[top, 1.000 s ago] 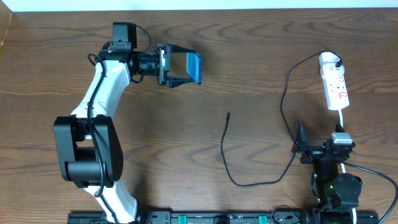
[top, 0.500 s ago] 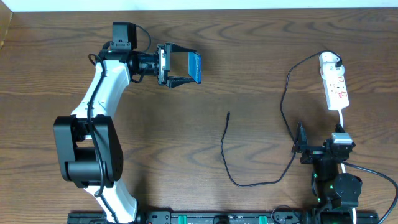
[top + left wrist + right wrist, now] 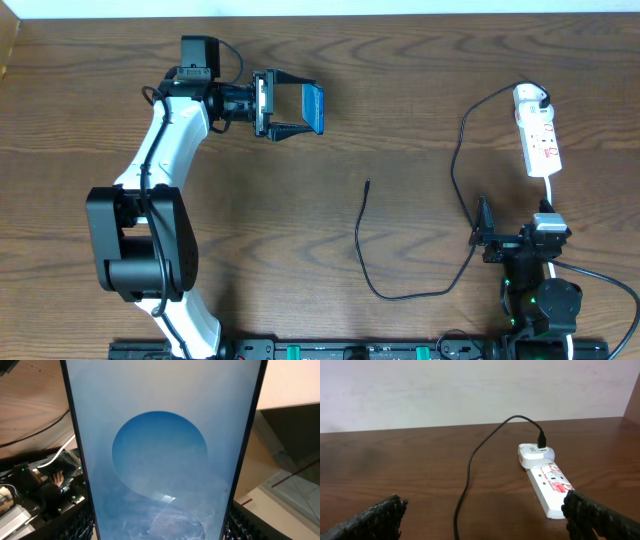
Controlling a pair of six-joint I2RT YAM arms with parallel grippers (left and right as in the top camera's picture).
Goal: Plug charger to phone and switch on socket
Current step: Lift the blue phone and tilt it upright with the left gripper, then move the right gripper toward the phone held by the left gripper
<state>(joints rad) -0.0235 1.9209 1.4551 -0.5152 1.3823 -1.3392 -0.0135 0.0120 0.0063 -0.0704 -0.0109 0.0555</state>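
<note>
left pincer (image 3: 305, 110): clamped on the phone (image 3: 313, 110), partway open because the phone's width fills the gap. In the wrist view the dark fingers (image 3: 82, 527) sit at both long edges.
phone: right between the fingers, up off the table (image 3: 300, 230). Its blue screen with a round blue blob faces back at the wrist cam.
left side vs a second ago: honestly nothing, same grip, same spot.
left arm (image 3: 165, 140): white link runs from the base at the near edge up toward the far side. The wrist is bent so the pincer points to the right.
charger cable (image 3: 360, 235): loose on the table between the two pincers, well apart from the left one but passing under the right one's left finger.
plug tip (image 3: 367, 183): the cable end nearest the left pincer, not touching anything.
right pincer (image 3: 482, 500): wide open, nothing in it, and the cable runs along the table in the gap ahead of it.
power strip (image 3: 552, 487): ahead of the right pincer and a bit to its right, flat on the table.
white adapter (image 3: 532, 455): plugged into the strip's far end.
right side vs a second ago: no change either.
right arm (image 3: 540, 290): folded low at the near edge, pincer aimed away at the strip.
</note>
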